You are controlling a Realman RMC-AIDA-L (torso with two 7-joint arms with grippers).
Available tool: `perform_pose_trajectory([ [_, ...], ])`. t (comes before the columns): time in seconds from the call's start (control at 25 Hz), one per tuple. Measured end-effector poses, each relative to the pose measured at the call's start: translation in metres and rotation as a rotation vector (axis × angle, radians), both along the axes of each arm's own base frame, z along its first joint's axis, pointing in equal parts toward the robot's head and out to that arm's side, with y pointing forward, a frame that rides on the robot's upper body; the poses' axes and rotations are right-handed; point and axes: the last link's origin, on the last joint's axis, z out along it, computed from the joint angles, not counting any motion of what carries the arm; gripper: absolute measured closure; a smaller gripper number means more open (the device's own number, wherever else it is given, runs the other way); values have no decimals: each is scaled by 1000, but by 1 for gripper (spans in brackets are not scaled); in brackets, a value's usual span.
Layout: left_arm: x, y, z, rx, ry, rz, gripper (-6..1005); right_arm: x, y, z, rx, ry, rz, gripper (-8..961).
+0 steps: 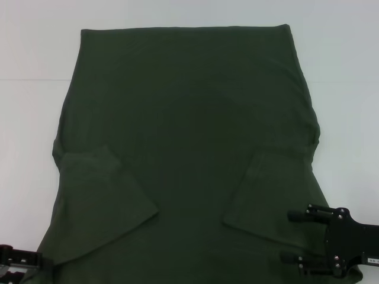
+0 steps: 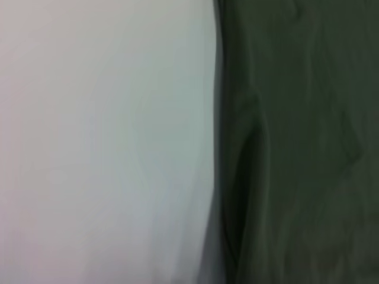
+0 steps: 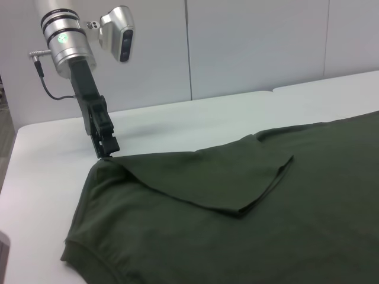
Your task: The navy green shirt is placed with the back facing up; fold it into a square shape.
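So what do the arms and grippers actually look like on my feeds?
The left gripper has slim black fingers on a black link, below a silver cylindrical wrist with black rings, a green light, a thin grey cable and a silver camera. The right gripper is matte black with small screws.

Head view looks down; left wrist hugs the shirt edge — right wrist low, sideways.

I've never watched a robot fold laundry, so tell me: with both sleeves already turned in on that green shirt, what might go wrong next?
Two risks, judged from this moment. The left gripper touches only the very corner of the navy green shirt, so the cloth might slip free when lifted. The folded-in left sleeve and right sleeve lie loose on top and could flop open if the right gripper, hovering over the near edge, drags the fabric.
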Motion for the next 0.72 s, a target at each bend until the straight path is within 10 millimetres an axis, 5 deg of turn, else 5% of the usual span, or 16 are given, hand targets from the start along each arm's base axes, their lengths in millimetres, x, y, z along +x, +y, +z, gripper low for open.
perform_pose_trajectory([
  [0.72,8,6,-11,-68,44,-47,244,-3,3,2,3,10,8,119],
])
